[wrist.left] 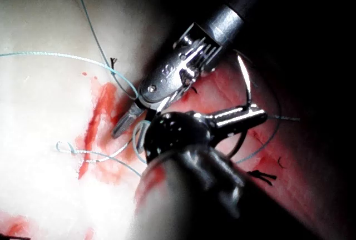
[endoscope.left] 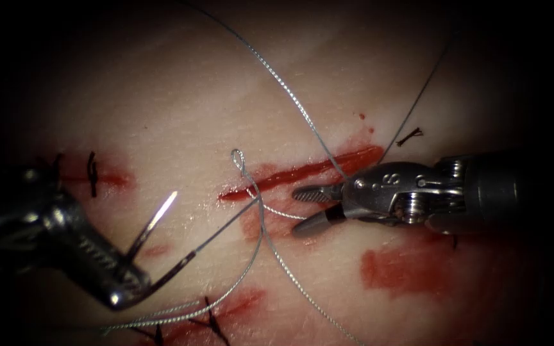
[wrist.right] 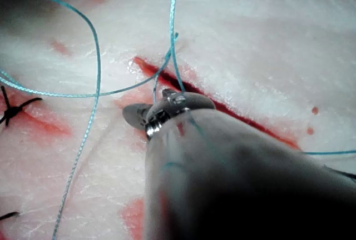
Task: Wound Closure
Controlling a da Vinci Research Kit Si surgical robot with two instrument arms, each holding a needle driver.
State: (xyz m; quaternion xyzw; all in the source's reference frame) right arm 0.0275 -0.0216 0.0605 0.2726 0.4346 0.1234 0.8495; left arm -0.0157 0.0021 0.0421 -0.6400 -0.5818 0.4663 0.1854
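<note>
My left tool (endoscope.left: 129, 285) at the lower left is shut on the curved needle (endoscope.left: 155, 221) near the middle of its curve. The needle is out of the tissue, left of the cut, with its tip up and thread trailing from its rear end. The left wrist view shows the same hold, left tool (wrist.left: 256, 115) on needle (wrist.left: 245, 79). The cut (endoscope.left: 302, 172) runs red across the middle. My right tool (endoscope.left: 297, 210) stands open at the cut's lower edge and holds nothing. A strand of thread (endoscope.left: 277, 211) runs into the gap between its jaws. The thread loops (endoscope.left: 237, 155) above the cut.
Dark finished stitches sit at the left (endoscope.left: 91, 173), bottom (endoscope.left: 209, 317) and upper right (endoscope.left: 410, 136). Red fluid patches (endoscope.left: 405, 269) stain the tissue below the right tool. Long thread strands (endoscope.left: 283, 86) cross above the cut and trail off below (endoscope.left: 309, 298).
</note>
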